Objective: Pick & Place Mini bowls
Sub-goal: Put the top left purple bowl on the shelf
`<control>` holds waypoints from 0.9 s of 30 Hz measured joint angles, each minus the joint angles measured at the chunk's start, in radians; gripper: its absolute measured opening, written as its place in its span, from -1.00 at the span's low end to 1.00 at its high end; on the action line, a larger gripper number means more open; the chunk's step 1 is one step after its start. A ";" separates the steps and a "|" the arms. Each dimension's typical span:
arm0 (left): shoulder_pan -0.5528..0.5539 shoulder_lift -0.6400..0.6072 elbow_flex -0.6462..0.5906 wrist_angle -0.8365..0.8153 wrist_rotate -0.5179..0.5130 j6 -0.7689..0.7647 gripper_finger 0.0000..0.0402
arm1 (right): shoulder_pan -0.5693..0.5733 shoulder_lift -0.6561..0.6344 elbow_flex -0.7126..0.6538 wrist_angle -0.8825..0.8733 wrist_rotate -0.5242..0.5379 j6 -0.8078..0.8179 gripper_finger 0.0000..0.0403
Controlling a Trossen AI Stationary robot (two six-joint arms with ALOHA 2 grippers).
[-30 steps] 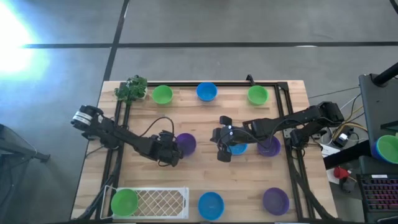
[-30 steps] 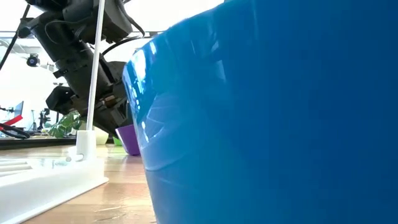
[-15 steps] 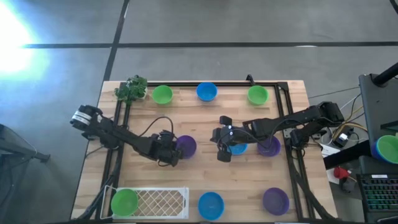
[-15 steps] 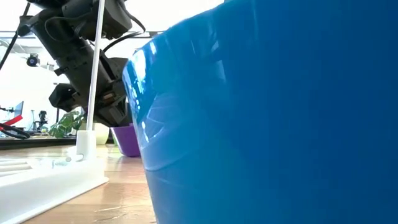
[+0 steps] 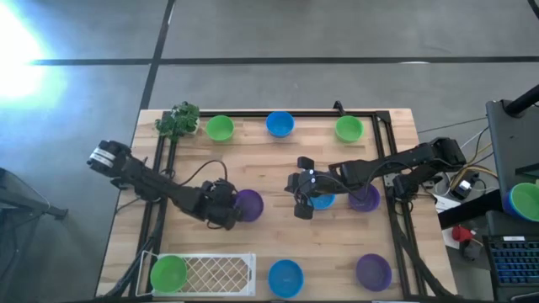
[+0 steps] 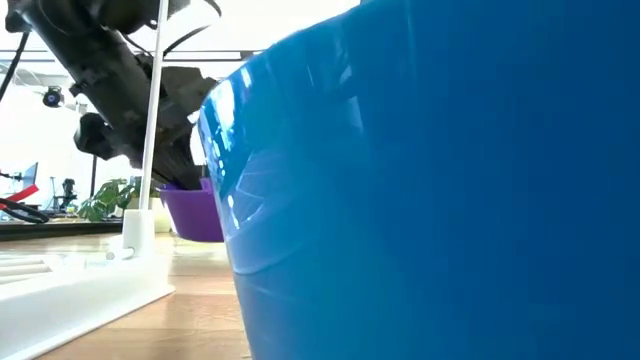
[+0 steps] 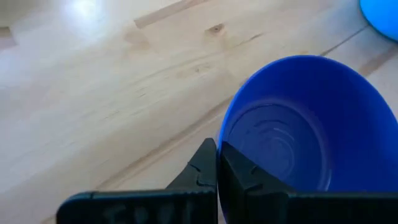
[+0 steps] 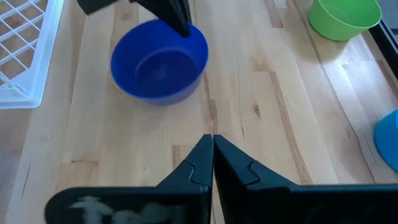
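My left gripper is shut on a purple mini bowl at the table's middle. The right wrist view shows this bowl too. My right gripper hangs shut and empty above the table's middle, to the right of that bowl. Its arm passes over a blue bowl and a purple bowl. Three bowls stand along the far edge: green, blue, green. Along the near edge are a blue and a purple bowl. My left gripper has the purple bowl by its rim on the side toward the table's left. One finger is inside the bowl and the other outside. The fingers come slanting down from the left. The bowl stays open side up; whether its base touches the table I cannot tell.
A white mesh tray lies at the near left with a green bowl in it. A leafy toy plant stands at the far left corner. A black frame edges the table. The blue bowl fills the low view.
My left gripper has gone toward the table's near edge and a little up, taking the purple bowl with it. In the low view the bowl has come nearer and shows larger.
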 joint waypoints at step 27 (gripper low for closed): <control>-0.240 -0.259 0.000 -0.157 -0.044 0.271 -1.00 | 0.000 -0.023 0.000 0.016 -0.005 0.019 -0.96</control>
